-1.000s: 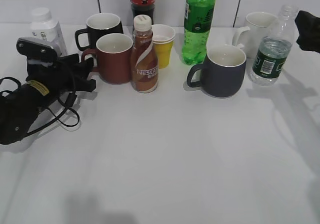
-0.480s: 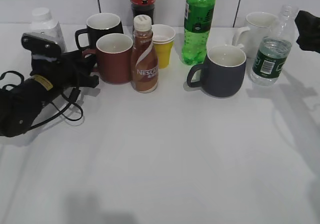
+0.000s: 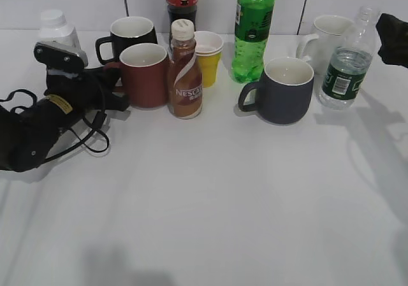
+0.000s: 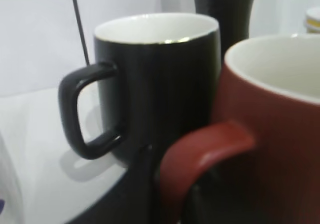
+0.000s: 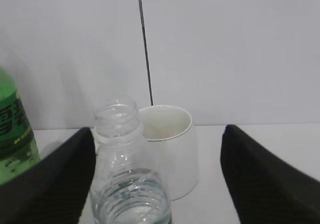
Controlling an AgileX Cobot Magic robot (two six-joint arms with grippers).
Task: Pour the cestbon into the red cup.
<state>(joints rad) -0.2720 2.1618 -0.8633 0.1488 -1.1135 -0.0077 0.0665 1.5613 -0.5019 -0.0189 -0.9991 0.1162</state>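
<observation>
The red cup [image 3: 145,82] stands at the back left, in front of a black mug [image 3: 131,34]. My left gripper [image 3: 118,93] lies low on the table at the cup's left side. In the left wrist view its dark jaws [image 4: 175,194] are closed round the red cup's [image 4: 280,134] loop handle. The cestbon [image 3: 345,63], clear with a dark green label and no cap, stands upright at the far right. My right gripper [image 3: 394,37] hovers open just right of its neck. In the right wrist view the cestbon [image 5: 127,184] sits between the wide jaws [image 5: 155,184], close to the left finger.
A brown Nescafe bottle [image 3: 184,72] stands against the red cup's right side, with a yellow paper cup [image 3: 208,58] behind it. A green soda bottle [image 3: 253,31], a navy-grey mug [image 3: 287,92] and a white mug [image 3: 328,34] crowd the cestbon. A white jar [image 3: 57,31] stands far left.
My left gripper has slid right and up to the red cup's handle, which it now covers. The cup has shifted very slightly left. The right gripper and cestbon have not moved.
</observation>
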